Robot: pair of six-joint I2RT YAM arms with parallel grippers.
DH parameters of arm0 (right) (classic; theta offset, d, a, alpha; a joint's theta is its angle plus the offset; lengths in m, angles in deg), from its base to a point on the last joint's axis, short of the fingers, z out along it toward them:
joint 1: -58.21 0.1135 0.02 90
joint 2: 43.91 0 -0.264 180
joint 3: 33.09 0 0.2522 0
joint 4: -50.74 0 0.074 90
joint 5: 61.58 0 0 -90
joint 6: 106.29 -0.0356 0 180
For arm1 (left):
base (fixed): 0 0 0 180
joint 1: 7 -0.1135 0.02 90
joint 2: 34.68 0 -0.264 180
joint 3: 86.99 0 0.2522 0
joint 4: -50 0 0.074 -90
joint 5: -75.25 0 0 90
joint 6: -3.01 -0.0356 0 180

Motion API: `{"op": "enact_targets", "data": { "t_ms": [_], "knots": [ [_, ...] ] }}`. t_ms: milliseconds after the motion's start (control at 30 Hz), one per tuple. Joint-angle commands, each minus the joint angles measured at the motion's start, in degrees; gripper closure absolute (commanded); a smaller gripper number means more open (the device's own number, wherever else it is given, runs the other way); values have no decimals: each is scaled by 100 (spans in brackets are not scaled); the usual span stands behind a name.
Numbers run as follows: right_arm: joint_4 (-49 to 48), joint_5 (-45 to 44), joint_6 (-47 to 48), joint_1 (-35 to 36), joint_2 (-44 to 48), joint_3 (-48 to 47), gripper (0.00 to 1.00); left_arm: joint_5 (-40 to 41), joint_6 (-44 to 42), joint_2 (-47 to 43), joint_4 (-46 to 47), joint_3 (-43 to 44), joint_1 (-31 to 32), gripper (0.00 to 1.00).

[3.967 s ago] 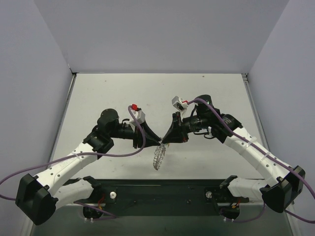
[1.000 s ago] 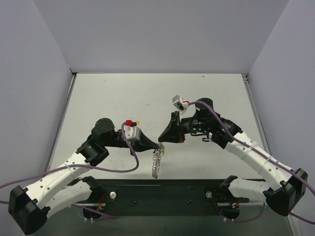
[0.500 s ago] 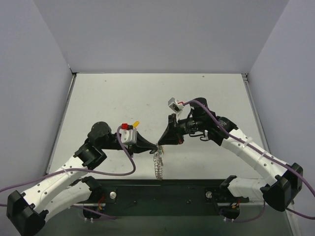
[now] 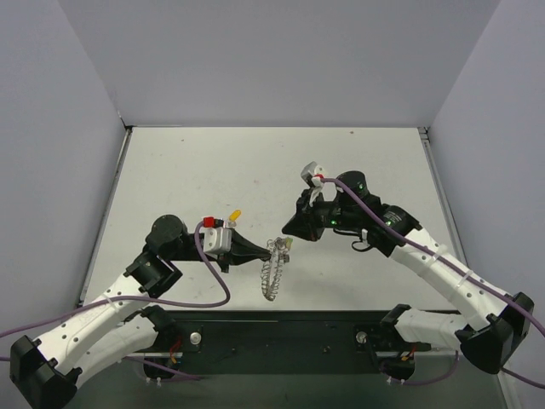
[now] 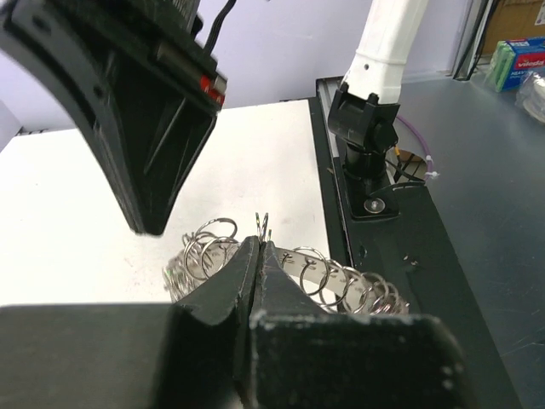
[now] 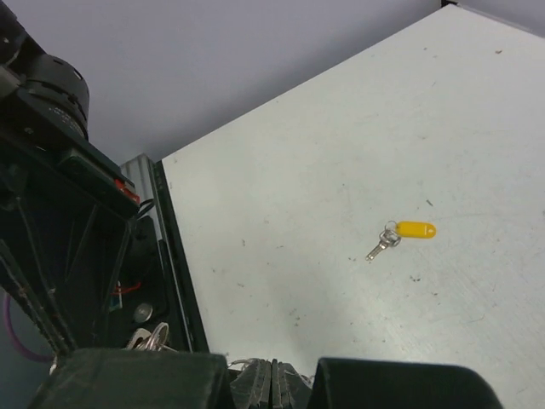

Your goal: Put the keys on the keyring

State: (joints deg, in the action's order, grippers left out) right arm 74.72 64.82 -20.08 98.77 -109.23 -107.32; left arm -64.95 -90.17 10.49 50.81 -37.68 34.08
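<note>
My left gripper is clamped tight on the keyring, whose long axis droops toward the frame's bottom centre; right gripper pinched closed, contents I can't tell

Silvery coiled keyring, 1 key with a yellow head (silver blade), pale grey speckled table. The 2 arms are white with black joints and purple cables.

table: pale matte top, lightly speckled, walls on three sides
yellow-headed key: lying flat on the table, alone
black rail: along the table's near edge
</note>
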Motion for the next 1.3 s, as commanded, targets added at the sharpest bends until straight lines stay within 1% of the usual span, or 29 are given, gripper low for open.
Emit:
{"op": "enact_targets", "data": {
  "t_ms": [0,67,100,167,200,267,300,367,400,467,600,700,733,767,800,867,1033,1267],
  "knots": [
    [-230,-161,185,-12,502,96,100,159,54,-96,600,-74,-47,100],
    [-440,119,230,-39,747,166,94,212,72,-96,696,-127,-56,100],
    [-520,208,221,-39,836,254,86,299,72,-96,705,-162,-56,100],
    [-704,506,212,-74,1011,307,77,352,116,-105,828,-206,-65,100],
    [-731,656,204,-92,1039,316,69,439,142,-96,881,-232,-74,100],
    [-714,964,186,-127,1013,246,63,537,221,-96,969,-259,-83,100],
    [-723,1305,168,-144,986,211,58,624,247,-70,1013,-277,-91,100],
    [-705,1718,133,-145,846,114,52,643,292,-35,1135,-303,-118,100],
    [-697,1825,98,-153,793,53,50,651,457,-8,1214,-329,-126,100],
    [-714,2045,89,-136,661,18,48,669,520,36,1303,-356,-144,100],
    [-723,2195,54,-127,512,-35,49,704,678,62,1540,-426,-171,100],
    [-802,2178,-16,-109,468,-44,53,713,775,89,1716,-479,-188,100],
    [-819,2161,-34,-109,459,-35,57,713,792,106,1768,-496,-188,100],
    [-846,2152,-60,-109,459,-35,59,722,836,132,1830,-496,-197,100],
    [-924,2152,-104,-101,441,-27,59,704,845,150,1848,-488,-197,100],
    [-969,2126,-165,-92,441,-26,63,678,863,203,1796,-427,-206,100],
    [-969,1942,-166,-22,327,-70,65,625,793,326,1426,-216,-197,100],
    [-776,1476,54,93,230,-123,64,572,810,344,1426,-162,-197,100]
  ]
}}
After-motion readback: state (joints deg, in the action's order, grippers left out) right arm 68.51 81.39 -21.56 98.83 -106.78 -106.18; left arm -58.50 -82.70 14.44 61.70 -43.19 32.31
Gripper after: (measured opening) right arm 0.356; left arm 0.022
